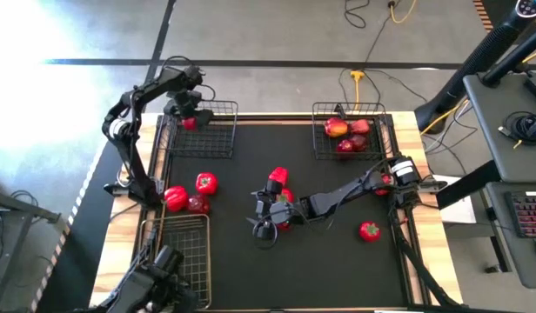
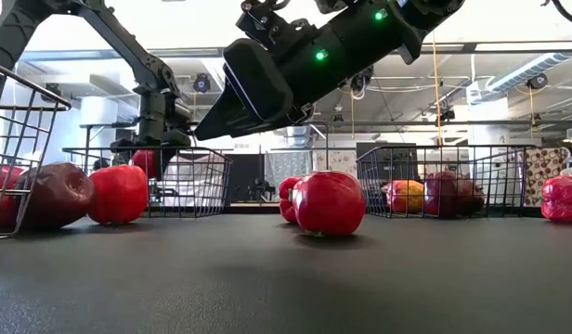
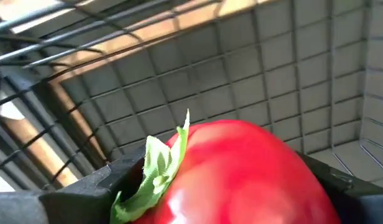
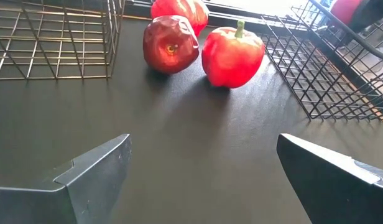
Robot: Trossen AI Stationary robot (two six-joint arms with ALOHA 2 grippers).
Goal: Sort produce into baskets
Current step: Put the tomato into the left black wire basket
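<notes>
Basically my left claw (image 1: 189, 120) was pinching a tomato (image 3: 235, 171), green top poking out past one finger (image 3: 86, 193), and it hung inside the far-left basket (image 1: 217, 139) so the drop would land within the wire walls rather than on the mat. In the left wrist view the mesh showed all round the tomato, so I judged the release was the step in hand. My right claw (image 1: 266, 228) was spread wide, nothing between the fingers (image 4: 92, 174), hovering over the black mat (image 1: 338, 261) near the middle cluster of red produce (image 1: 280, 193), probably lined up for the next pick. From the right wrist view a dark apple (image 4: 170, 43) and a pepper (image 4: 232, 55) sat side by side ahead, just beside the near-left basket (image 4: 51, 46), with a third red piece behind them. The far-right basket (image 1: 381, 148) already held several pieces, apples by the look. One tomato (image 1: 369, 230) lay alone on the mat toward the right, and another red piece (image 1: 384, 184) sat by the right arm, partly hidden. The near-left basket looked bare, so plenty of sorting seemed left.
</notes>
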